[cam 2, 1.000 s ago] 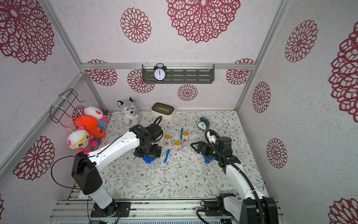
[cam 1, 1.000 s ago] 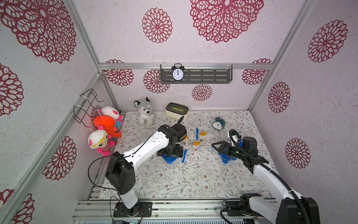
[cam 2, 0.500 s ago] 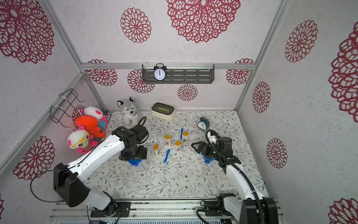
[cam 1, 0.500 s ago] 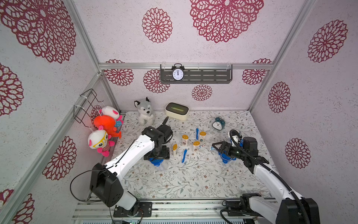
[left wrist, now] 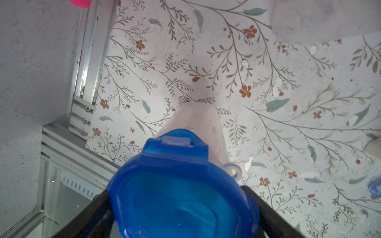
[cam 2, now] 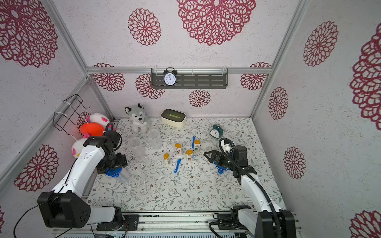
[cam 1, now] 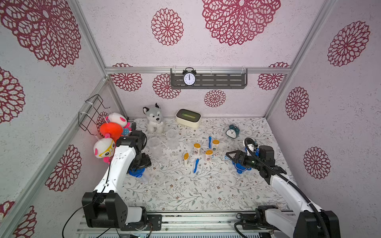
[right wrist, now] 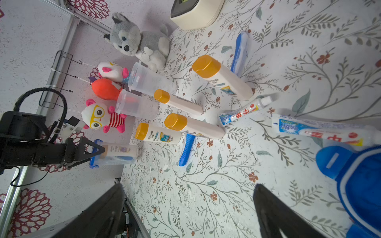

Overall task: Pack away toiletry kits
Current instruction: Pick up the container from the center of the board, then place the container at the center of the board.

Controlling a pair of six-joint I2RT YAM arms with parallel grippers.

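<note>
My left gripper [left wrist: 175,195] is shut on the blue lid [left wrist: 177,185] of a clear cup [cam 1: 137,172] at the table's left edge. That cup [right wrist: 115,153] holds a bottle and a blue toothbrush. In mid-table are several white bottles with orange caps [cam 1: 196,148], all of them standing upright [cam 2: 166,159], and two blue toothbrushes [cam 1: 195,164]. Two empty clear cups [cam 1: 172,139] stand to the left of them. Two toothpaste tubes [right wrist: 243,112] lie near my right gripper [right wrist: 189,195], which hangs open and empty over the table [cam 1: 232,157]. Loose blue lids [right wrist: 360,181] lie under it.
Plush toys [cam 1: 111,131] and a wire basket [cam 1: 92,113] line the left wall. A husky plush [cam 1: 153,119] and a cream tissue box [cam 1: 188,117] sit at the back. A teal alarm clock [cam 1: 232,131] stands back right, and a shelf with a black clock [cam 1: 189,78] hangs above.
My left arm has swung from mid-table to the left edge, carrying the lidded cup with it. The right arm has not moved.
</note>
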